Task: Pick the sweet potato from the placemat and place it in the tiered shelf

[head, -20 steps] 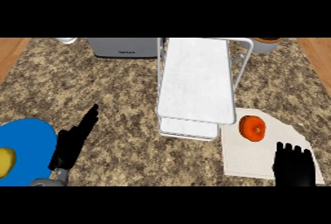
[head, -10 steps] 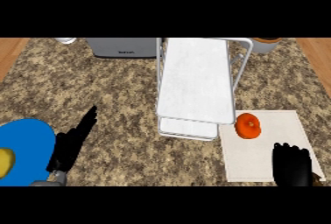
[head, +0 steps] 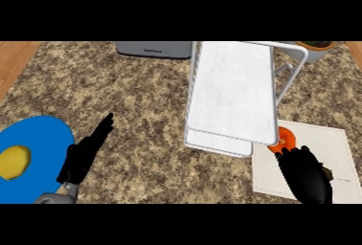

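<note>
Right hand at the sweet potato on the placemat; tabletop is speckled brown stone.

Nearest us, the left hand (head: 79,160) lies flat on the tabletop (head: 127,86) with its black fingers straight and together, holding nothing, just beside a glossy round blue plate (head: 39,139) that carries a yellow lump (head: 14,160). The right hand (head: 305,177) lies over the flat white rectangular placemat (head: 336,153), fingers stretched forward and not closed, tips at the near edge of the orange fruit (head: 286,138). We see the fruit as a smooth orange rounded shape on the placemat's far left corner, partly hidden by the tiered shelf (head: 233,91). The shelf has matte white rectangular boards in a thin pale metal frame. Farthest off stand a grey box-shaped appliance (head: 154,49) and a round grey pot (head: 316,49).
</note>
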Controlling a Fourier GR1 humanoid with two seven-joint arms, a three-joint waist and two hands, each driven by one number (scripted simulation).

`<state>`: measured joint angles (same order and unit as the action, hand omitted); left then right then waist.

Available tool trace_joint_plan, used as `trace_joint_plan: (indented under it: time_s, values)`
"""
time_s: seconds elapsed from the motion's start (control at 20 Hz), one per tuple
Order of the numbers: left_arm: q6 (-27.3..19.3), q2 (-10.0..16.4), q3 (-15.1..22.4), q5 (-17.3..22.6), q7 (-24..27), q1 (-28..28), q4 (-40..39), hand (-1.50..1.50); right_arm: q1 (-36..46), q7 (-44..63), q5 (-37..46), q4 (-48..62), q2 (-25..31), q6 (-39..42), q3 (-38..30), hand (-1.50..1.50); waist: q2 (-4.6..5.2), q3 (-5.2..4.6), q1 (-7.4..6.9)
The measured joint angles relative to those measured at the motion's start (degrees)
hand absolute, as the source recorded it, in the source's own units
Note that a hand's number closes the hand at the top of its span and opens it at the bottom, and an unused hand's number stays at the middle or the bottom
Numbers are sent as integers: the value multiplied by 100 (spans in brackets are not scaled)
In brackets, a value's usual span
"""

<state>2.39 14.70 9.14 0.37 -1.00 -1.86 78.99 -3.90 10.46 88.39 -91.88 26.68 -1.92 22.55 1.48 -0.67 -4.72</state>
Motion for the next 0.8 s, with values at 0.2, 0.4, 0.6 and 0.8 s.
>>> trace_joint_plan:
  time_s: [0.2, 0.4, 0.6, 0.8]
  values:
    - [27, -54, 88, -37, -21, -109, -1, 0, 409, -1405, -1069, -218, 208, 143, 82, 150, 45, 35, -169]
    - [11, -85, 98, -47, -71, -155, -36, 0, 976, -2651, -2392, -398, 443, 395, -303, 150, 22, 73, -128]
    - [-9, -109, 106, -60, -95, -167, -61, 0, 1531, -3535, -3920, -350, 472, 965, -915, 150, 11, 94, -65]
    - [-41, -115, 78, -68, -119, -166, -104, 0, 2312, -4163, -5406, -43, 658, 1895, -1696, 150, -28, 79, -5]
